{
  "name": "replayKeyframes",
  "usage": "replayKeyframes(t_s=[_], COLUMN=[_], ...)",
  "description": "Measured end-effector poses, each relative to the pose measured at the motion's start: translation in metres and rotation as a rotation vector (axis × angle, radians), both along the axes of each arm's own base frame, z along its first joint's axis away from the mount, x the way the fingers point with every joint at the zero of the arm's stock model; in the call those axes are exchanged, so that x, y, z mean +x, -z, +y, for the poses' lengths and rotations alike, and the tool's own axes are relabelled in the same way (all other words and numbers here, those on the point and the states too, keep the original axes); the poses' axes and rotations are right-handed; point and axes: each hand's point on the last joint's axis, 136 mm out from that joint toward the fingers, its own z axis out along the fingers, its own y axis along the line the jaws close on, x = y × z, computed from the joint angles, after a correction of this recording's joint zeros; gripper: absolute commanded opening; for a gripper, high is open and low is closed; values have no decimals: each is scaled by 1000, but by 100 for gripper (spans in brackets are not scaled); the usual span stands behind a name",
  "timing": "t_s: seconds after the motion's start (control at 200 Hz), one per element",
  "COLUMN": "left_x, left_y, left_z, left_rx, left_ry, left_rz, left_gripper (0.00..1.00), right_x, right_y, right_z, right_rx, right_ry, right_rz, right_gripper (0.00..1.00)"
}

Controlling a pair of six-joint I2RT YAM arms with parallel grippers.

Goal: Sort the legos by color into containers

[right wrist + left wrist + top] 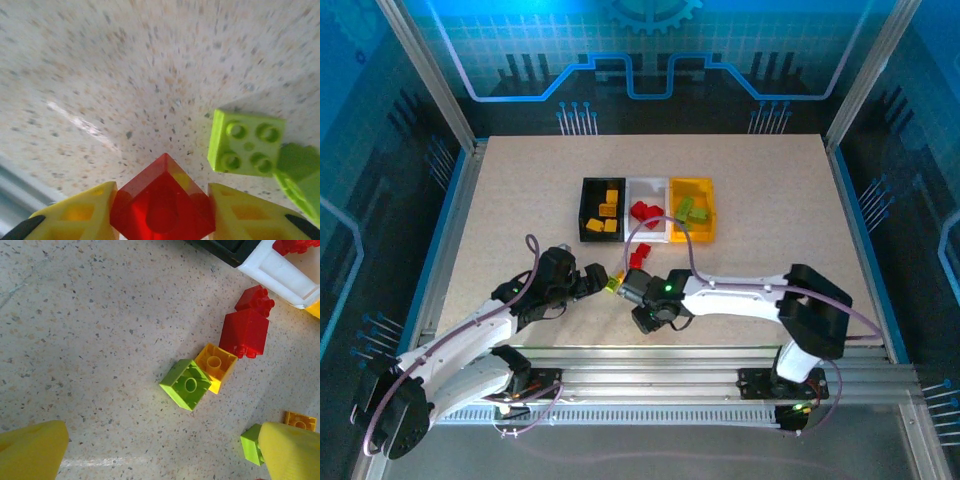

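From overhead I get the layout. Three bins stand in a row at the far middle of the counter [520, 200]. The black bin [584, 212] on the left holds orange-yellow pieces [609, 210]. The white bin [648, 183] in the middle holds red pieces [645, 212], and the yellow bin [692, 184] on the right holds lime pieces [692, 210]. Both arms reach to a spot just on the near side of the bins, with the left claw [598, 278] and right claw [623, 287] close together.

The left wrist camera gives me the loose pile up close. A lime green brick [186, 384] lies against an orange-yellow brick [216, 366]. Two loose red bricks [245, 332] lie beyond them, toward the corner of the white bin [280, 272]. A second lime brick [249, 444] is half hidden behind one yellow fingertip [292, 455], and another orange-yellow brick [300, 420] lies just beside it. The left claw [160, 455] is spread wide above bare counter — released, touching nothing.

The right wrist camera looks down between its own fingers. The right claw [162, 215] is clenched on a red brick [162, 200], with one yellow pad [75, 215] pressed to each side of it. A four-stud lime brick [246, 142] lies just beside on the counter, and a blurred green shape [300, 175] at the frame edge overlaps its corner — I cannot tell what that is.
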Motion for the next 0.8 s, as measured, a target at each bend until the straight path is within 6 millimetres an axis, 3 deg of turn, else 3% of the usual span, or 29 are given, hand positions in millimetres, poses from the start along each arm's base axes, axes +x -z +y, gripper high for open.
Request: replayKeyframes(t_s=[0.11,0.225,0.31,0.41,0.515,0.655,0.8], left_x=[0,-2,-3,-4,-4,-5,-5], left_y=[0,2,2,4,4,4,4], left_z=[-1,-2,-4,-5,-6,-6,-6], left_rx=[-4,-12,-19,-24,-27,-26,-26], left_ry=[2,10,16,20,23,23,23], left_rz=[1,7,12,23,26,29,29], left_gripper=[99,99,99,99,99,99,99], right_x=[41,111,161,204,235,257,266], right_y=[-40,-86,-105,-99,-73,-48,-48], right_z=[4,3,5,8,13,14,8], right_rx=[88,171,201,185,142,98,93], right_ry=[54,154,220,268,297,326,337], right_rz=[-73,-182,-246,-269,-248,-218,-221], right_gripper=[37,37,37,37,40,59,67])
